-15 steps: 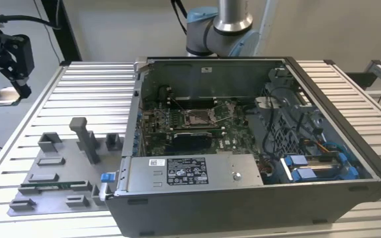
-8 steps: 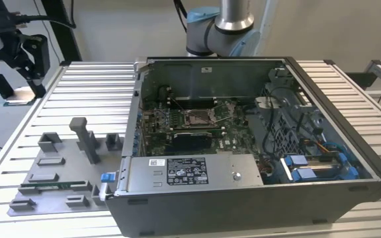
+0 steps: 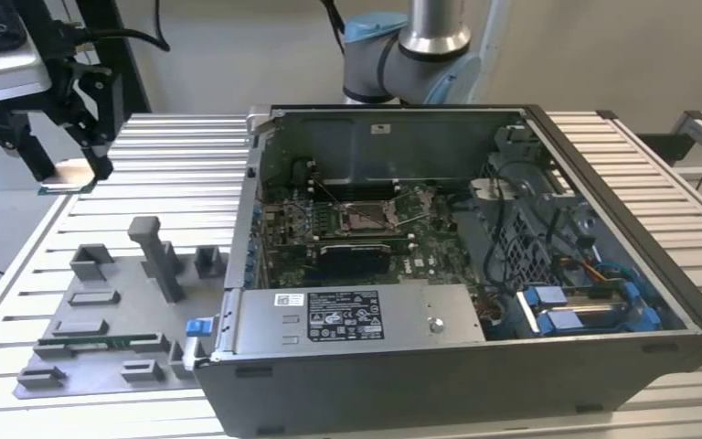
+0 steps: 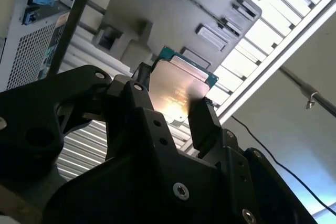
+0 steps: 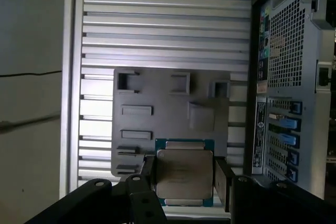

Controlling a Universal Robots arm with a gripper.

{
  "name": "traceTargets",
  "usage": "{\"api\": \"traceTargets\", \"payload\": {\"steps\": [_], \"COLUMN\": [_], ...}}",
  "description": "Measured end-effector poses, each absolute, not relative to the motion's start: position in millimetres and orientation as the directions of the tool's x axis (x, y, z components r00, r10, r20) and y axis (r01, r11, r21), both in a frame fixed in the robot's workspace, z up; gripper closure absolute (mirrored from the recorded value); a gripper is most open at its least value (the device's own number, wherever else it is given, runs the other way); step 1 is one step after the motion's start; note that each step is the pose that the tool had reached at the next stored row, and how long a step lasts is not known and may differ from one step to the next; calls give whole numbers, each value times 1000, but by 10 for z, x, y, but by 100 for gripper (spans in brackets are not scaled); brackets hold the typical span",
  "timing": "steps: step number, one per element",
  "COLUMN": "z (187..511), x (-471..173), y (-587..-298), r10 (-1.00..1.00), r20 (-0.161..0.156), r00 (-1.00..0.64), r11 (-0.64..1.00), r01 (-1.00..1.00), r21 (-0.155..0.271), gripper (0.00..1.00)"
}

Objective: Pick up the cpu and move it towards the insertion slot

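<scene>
Claw [image 5: 186,178] clamps the cpu [image 5: 185,167] between its fingers [image 5: 223,183], apparently well apart from the insertion slot [image 3: 364,218].

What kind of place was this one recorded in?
Probably a robotics lab or test bench for computer assembly: a slatted aluminium table carries an open computer case and a grey parts tray, and the arm's gripper holds the cpu.
</scene>
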State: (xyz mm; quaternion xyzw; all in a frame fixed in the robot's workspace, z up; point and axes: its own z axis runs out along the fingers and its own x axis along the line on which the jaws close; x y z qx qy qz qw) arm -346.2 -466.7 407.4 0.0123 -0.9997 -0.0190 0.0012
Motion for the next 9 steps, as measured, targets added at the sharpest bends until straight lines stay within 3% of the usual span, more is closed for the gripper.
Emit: {"api": "traceTargets", "payload": {"steps": [9], "z": [4076], "x": [-3421], "y": [-4667], "r10": [-25], "r20": [2], "r00": [-1000], "r11": [999], "r01": [-25], "r21": [38], "gripper": [100]}}
